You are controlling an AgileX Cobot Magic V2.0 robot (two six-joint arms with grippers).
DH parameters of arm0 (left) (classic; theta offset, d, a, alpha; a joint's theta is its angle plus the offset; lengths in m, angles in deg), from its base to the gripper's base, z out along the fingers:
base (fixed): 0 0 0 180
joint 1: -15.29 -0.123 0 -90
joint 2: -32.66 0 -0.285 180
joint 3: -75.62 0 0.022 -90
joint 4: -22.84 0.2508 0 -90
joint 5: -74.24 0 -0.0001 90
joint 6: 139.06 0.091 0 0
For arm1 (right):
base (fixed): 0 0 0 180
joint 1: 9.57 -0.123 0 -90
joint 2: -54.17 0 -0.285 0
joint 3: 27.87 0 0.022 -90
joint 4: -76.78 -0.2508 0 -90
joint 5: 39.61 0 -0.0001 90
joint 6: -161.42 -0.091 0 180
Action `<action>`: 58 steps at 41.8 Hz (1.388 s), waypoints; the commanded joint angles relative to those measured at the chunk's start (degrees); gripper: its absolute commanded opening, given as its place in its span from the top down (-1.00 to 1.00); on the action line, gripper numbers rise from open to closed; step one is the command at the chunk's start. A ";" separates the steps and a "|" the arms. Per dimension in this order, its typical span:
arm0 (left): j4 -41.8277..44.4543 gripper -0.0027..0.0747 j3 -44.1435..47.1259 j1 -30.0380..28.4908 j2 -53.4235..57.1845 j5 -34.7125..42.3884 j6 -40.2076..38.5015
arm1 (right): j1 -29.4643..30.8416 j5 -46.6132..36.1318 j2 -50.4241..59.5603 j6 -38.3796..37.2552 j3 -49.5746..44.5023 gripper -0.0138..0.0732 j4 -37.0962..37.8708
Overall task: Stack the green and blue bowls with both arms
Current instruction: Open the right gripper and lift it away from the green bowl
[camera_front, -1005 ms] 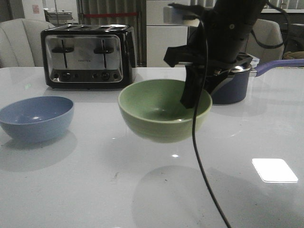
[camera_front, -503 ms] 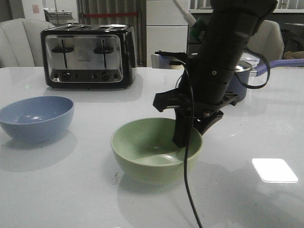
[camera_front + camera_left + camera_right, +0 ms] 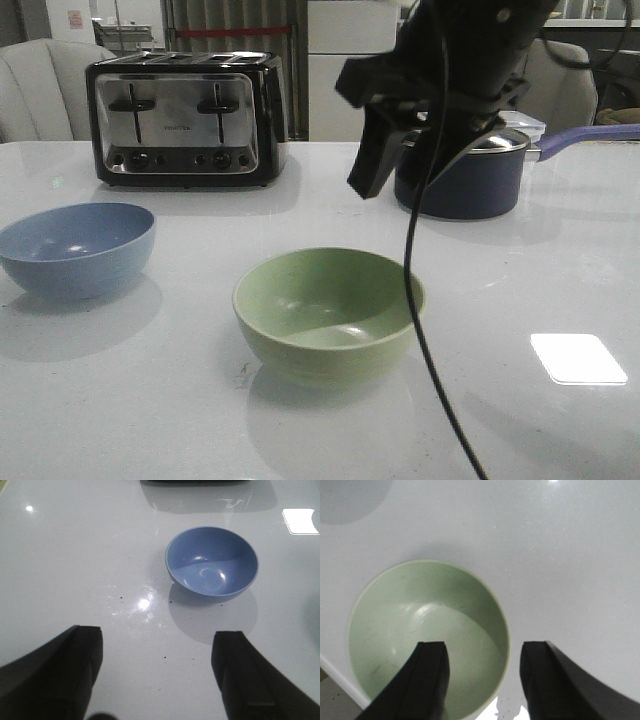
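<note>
The pale green bowl (image 3: 328,315) stands upright on the white table, front centre. The pale blue bowl (image 3: 78,248) stands at the left, well apart from it. My right gripper (image 3: 366,178) is open and empty, raised above and behind the green bowl. In the right wrist view the gripper (image 3: 485,677) hangs over the near rim of the green bowl (image 3: 415,630) without touching it. My left gripper (image 3: 157,665) is open and empty above bare table, short of the blue bowl (image 3: 212,561). The left arm does not show in the front view.
A black and chrome toaster (image 3: 185,118) stands at the back left. A dark navy lidded saucepan (image 3: 465,180) with a purple handle (image 3: 590,136) stands at the back right, behind the right arm. A black cable (image 3: 425,330) hangs from the right arm.
The right gripper lowered the green bowl from mid-air onto the table, let it go and rose up and back. The blue bowl has not moved.
</note>
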 commanded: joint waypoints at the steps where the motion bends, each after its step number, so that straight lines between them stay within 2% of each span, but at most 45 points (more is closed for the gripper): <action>1: -0.12 -0.38 -1.61 0.38 -0.38 4.13 -0.37 | -1.06 -3.56 9.82 1.41 -3.12 -0.34 -0.54; 18: -0.12 -0.38 -1.61 0.38 -0.38 4.13 -0.37 | -1.57 -3.92 35.88 1.35 -23.04 -0.34 0.56; 31: -0.12 -0.38 -1.61 0.38 -0.38 4.13 -0.37 | -1.57 -3.41 50.16 1.35 -32.90 -0.34 0.56; 43: -0.12 -0.38 -5.86 0.38 -3.51 1.20 -0.37 | -1.57 -3.79 53.47 1.35 -34.24 -0.34 0.56; 48: -0.12 -0.38 -10.36 0.38 -9.53 -2.04 -0.37 | -1.57 -4.09 53.47 1.35 -34.24 -0.34 0.56; 58: -0.23 -0.38 -18.95 0.38 -24.92 -2.37 -0.37 | -1.57 -4.03 53.47 1.35 -34.24 -0.34 0.56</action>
